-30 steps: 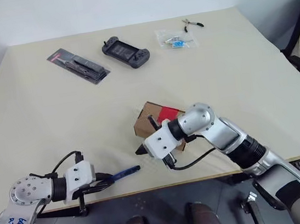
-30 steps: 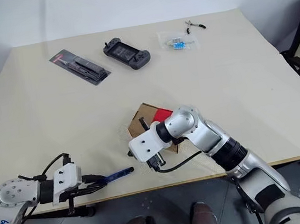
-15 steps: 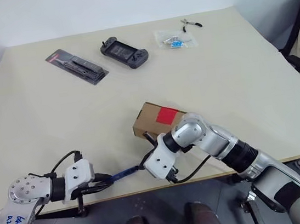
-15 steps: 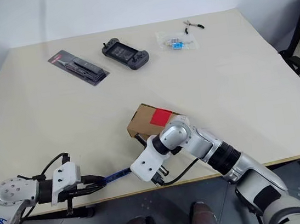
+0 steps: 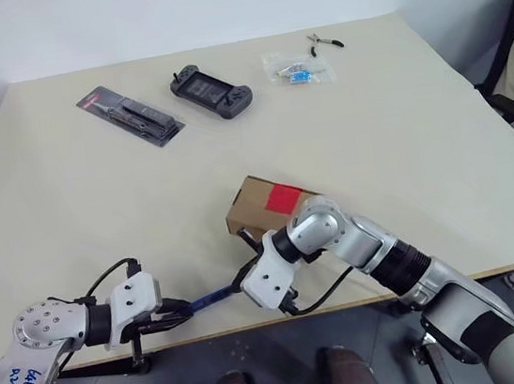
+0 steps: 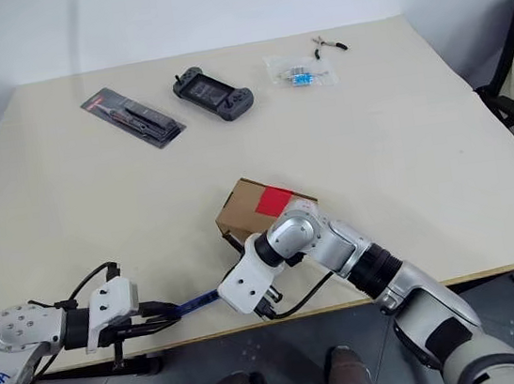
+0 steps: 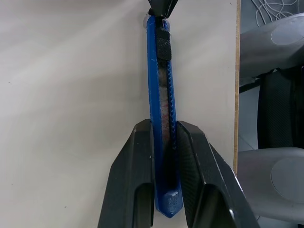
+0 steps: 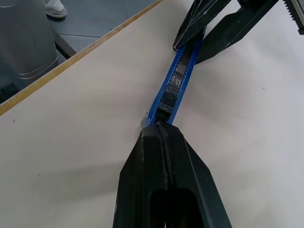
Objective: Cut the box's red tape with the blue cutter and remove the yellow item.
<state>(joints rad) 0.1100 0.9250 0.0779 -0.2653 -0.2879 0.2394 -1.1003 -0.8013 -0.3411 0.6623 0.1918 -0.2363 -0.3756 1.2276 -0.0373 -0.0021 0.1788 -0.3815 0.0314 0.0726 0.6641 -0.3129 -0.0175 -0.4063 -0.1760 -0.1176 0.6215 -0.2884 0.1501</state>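
We can read no print on anything on the table; the one marking is blue handwriting on the left arm's silver joint housing [image 5: 24,378] (well behind its jaws), too unclear to make out.

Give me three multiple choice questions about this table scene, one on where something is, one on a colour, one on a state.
1. Where is the box?
A. Near the table's front edge
B. Beside the pliers
C. On the floor

2. What colour is the tape?
A. Green
B. Red
C. White

3. What is the left gripper doing?
A. Open, empty
B. Holding the box
C. Shut on the blue cutter

Answers: 1 A, it sits at the near edge by the right gripper. 2 B, a red patch. 3 C, the fingers clamp the cutter's handle.
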